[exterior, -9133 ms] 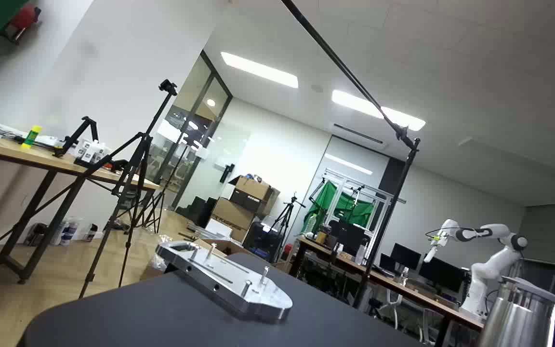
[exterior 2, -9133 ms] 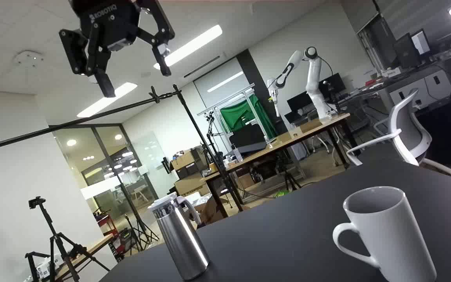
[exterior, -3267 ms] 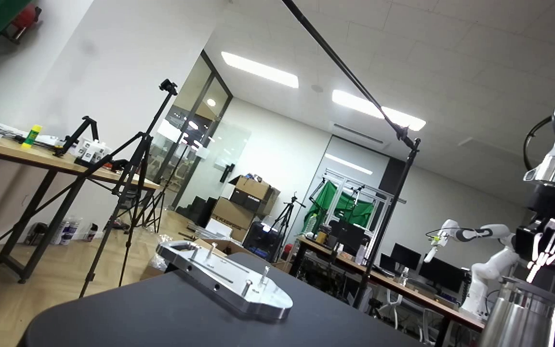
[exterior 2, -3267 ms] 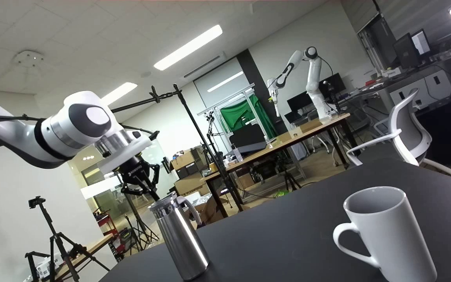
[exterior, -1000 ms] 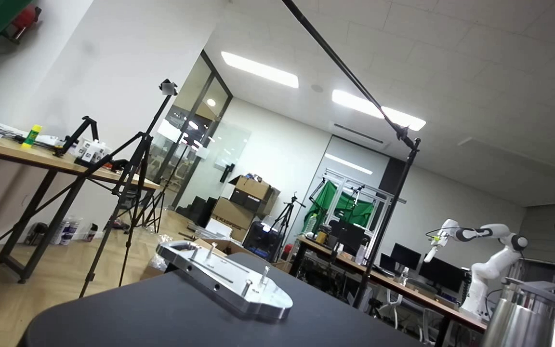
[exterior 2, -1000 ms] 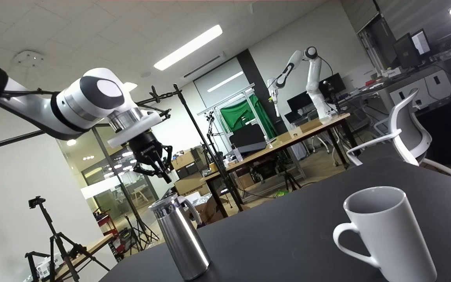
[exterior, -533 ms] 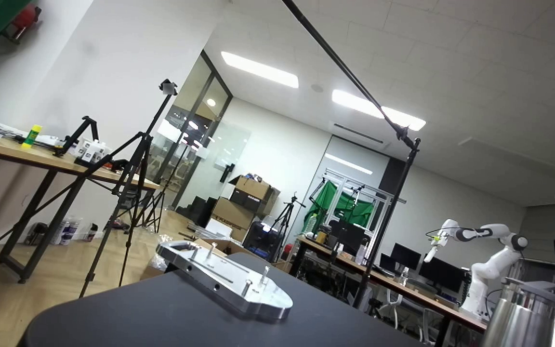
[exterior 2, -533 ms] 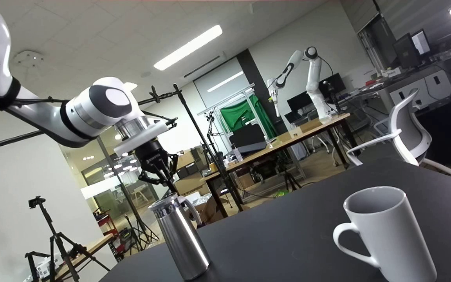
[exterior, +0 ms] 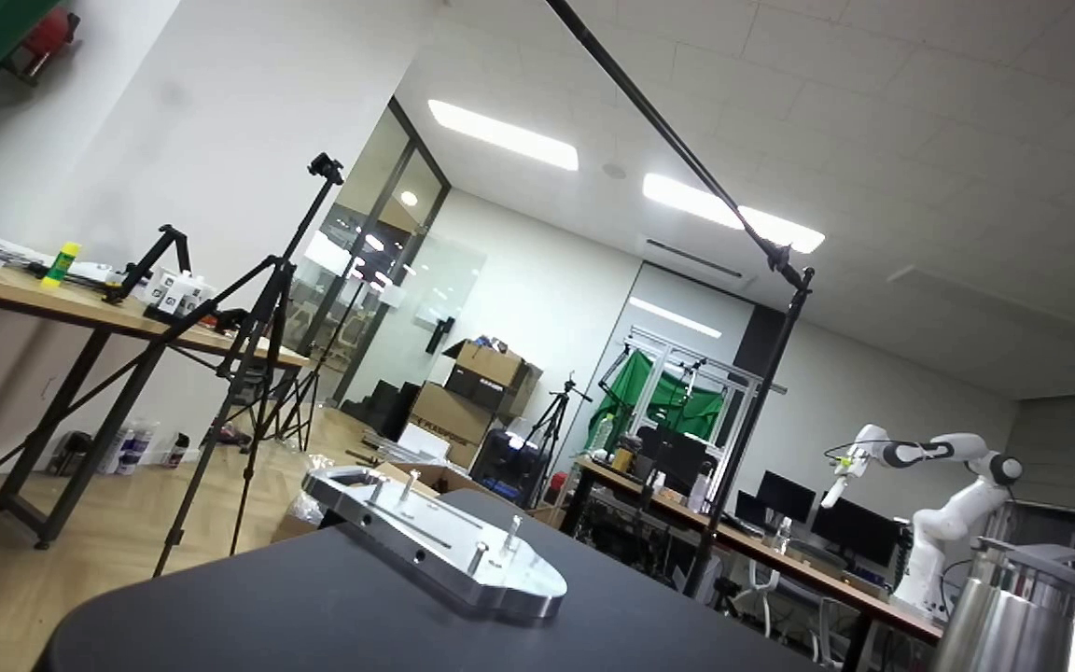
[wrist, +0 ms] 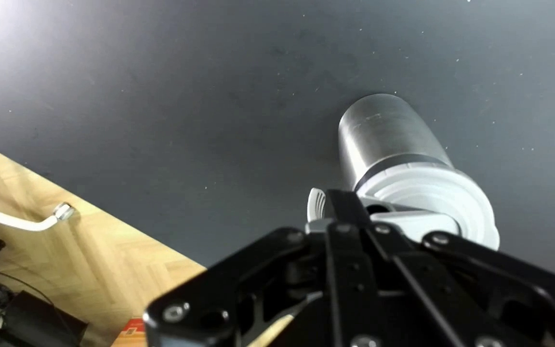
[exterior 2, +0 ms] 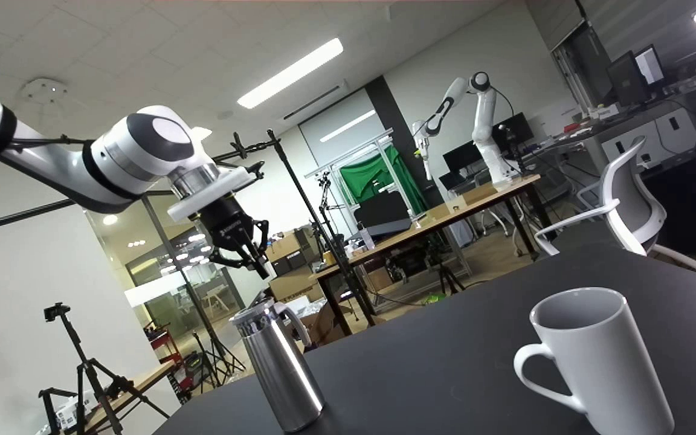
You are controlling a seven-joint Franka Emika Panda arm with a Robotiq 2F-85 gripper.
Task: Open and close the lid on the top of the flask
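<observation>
1. Wrist view: my gripper [wrist: 349, 205] is pressed together, just above the lid [wrist: 443, 193] of the flask [wrist: 386, 130], which stands on the table [wrist: 186, 96].
2. In an exterior view, the lid's flap [exterior 2: 261, 296] looks tipped up.
3. Closing seems due: I'd press the flap gently straight down, lest the flask tip.

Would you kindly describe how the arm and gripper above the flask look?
The arm is glossy white and rounded, with black bands, a dark grey joint cap, a silvery collar and a black cable alongside. The gripper is black, with jointed linkages, round bolt heads and pale lettering too small to read.
</observation>
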